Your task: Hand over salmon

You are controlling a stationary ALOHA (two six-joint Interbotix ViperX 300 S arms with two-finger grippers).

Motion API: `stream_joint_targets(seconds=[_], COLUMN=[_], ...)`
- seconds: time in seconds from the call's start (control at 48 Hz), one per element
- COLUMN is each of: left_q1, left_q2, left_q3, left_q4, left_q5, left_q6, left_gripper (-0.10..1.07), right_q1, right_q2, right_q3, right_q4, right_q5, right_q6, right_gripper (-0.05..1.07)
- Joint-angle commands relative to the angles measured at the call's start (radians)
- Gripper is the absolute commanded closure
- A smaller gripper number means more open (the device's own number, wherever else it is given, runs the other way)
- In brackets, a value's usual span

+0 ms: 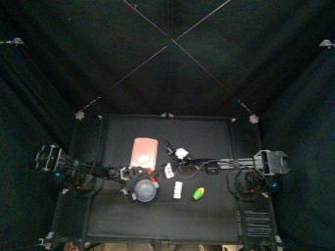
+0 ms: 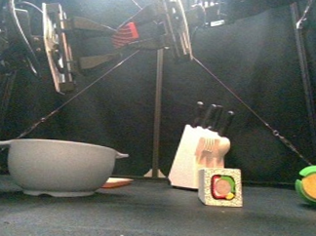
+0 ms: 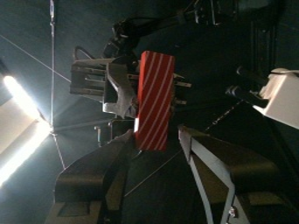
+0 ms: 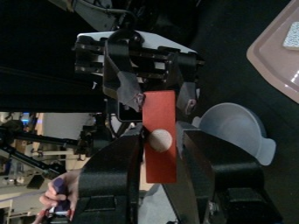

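The left gripper (image 3: 158,150) is lifted well above the table (image 2: 144,219), over its left half. Its jaws are open at one short end of the salmon (image 3: 156,96), not gripping it.

The salmon hangs in mid-air between the two arms, clear of everything on the tabletop. Its broad striped face is turned downward. Its long axis runs roughly from left to right, a little askew. In both wrist views the slab points straight out along the jaws, so each gripper meets it end-on. That looks like the point of the pose: held by one end, the other stays free and both tools have room.

The right gripper (image 4: 162,147) reaches across the middle and straddles the opposite end, jaws snug to the slab's sides. To my eye only this one has hold now, so it bears the weight.

Across the middle of the table stand a grey bowl (image 2: 62,165) at the left, then a knife block (image 2: 206,151), a sushi piece (image 2: 221,186) and a green-and-orange toy (image 2: 311,182) at the right.
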Motion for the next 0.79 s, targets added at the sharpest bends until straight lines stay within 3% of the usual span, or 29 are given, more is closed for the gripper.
stream_joint_targets(seconds=[0.0,0.375,0.771], left_q1=[-0.003,-0.002,-0.002], left_q2=[0.021,0.046,0.046], left_q3=[-0.029,-0.038,-0.028], left_q4=[-0.006,-0.008,-0.011], left_q5=[-0.008,-0.035,-0.037], left_q6=[0.025,0.037,0.035], left_gripper=[0.15,0.18,0.33], right_q1=[0.002,0.000,0.000], right_q2=[-0.038,-0.040,-0.040], right_q3=[-0.009,0.000,0.018], right_q4=[0.002,0.002,-0.009], right_q5=[-0.012,-0.014,-0.060], right_q6=[-0.002,-0.002,-0.005], right_gripper=[0.49,0.49,0.48])
